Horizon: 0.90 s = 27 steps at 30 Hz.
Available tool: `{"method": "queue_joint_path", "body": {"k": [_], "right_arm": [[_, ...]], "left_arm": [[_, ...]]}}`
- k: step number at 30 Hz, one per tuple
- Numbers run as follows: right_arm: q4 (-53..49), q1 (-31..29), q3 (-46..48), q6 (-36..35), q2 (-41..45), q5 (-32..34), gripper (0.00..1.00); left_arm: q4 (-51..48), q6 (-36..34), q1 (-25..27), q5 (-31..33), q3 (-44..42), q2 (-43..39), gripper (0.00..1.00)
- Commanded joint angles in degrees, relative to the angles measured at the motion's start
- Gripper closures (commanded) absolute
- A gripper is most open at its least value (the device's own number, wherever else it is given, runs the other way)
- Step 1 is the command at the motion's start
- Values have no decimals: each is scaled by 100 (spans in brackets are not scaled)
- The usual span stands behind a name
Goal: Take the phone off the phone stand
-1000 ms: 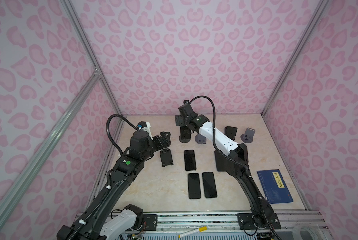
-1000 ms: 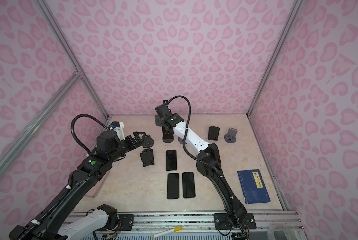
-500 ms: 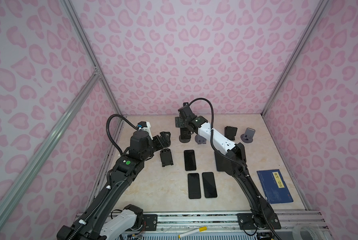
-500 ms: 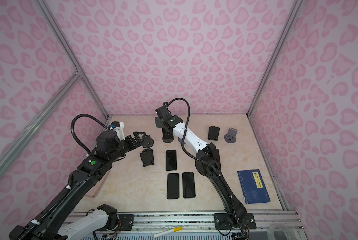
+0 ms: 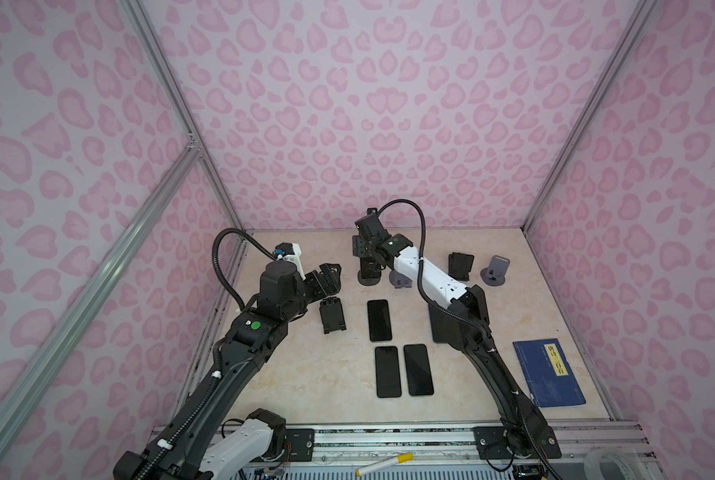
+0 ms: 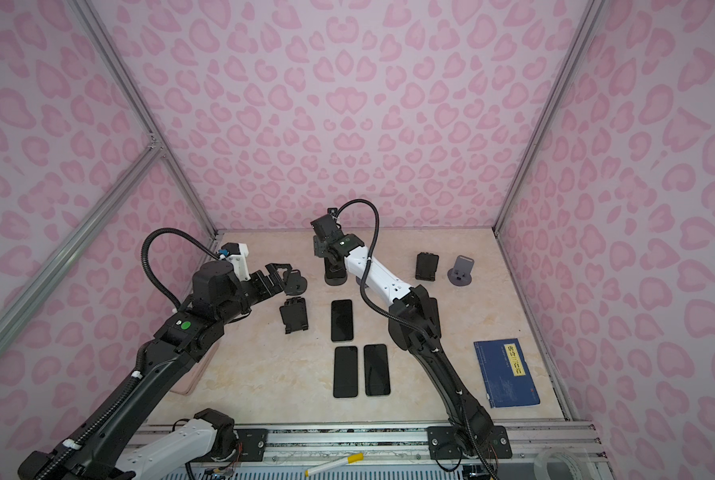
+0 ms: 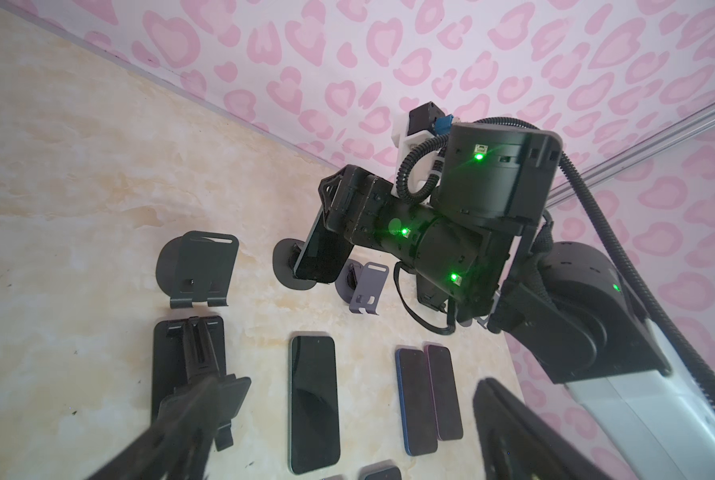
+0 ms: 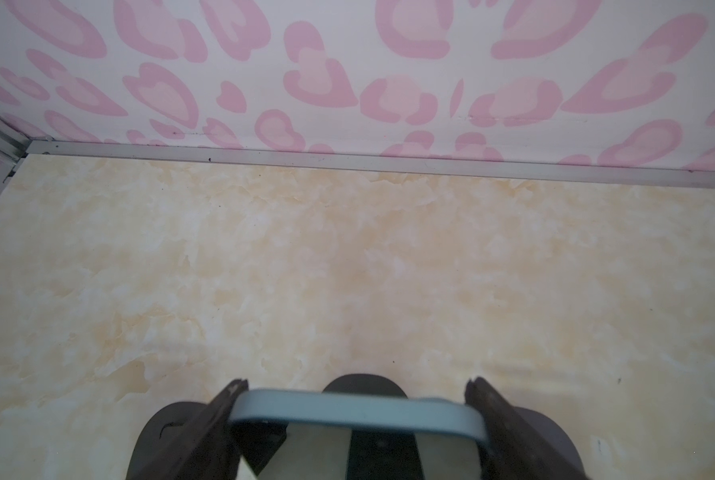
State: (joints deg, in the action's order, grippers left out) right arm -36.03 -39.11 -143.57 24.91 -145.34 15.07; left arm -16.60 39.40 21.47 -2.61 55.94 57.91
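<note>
A phone (image 8: 355, 409) with a pale blue frame and a dark, glossy screen stood in portrait, leaning back on a black phone stand (image 8: 168, 432). Its top edge sat between the fingers (image 8: 206, 428) of the right gripper (image 8: 355, 384), one finger pressed against each long side. The stand's round base lay flat directly beneath the gripper, and its backrest rose just behind the phone.
</note>
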Motion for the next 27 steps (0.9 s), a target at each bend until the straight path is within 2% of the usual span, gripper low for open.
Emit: {"method": "queue_joint_path", "body": {"k": [1, 6, 17, 27], "right_arm": [[105, -4, -28, 18, -75, 63, 22], [96, 0, 12, -93, -38, -47, 28], [124, -108, 82, -283, 202, 26, 30], [447, -165, 899, -379, 798, 51, 31]], "left_arm": [[179, 34, -5, -35, 2, -20, 2], [190, -12, -20, 25, -12, -98, 2], [238, -6, -38, -70, -13, -101, 2], [264, -11, -40, -116, -24, -94, 2]]}}
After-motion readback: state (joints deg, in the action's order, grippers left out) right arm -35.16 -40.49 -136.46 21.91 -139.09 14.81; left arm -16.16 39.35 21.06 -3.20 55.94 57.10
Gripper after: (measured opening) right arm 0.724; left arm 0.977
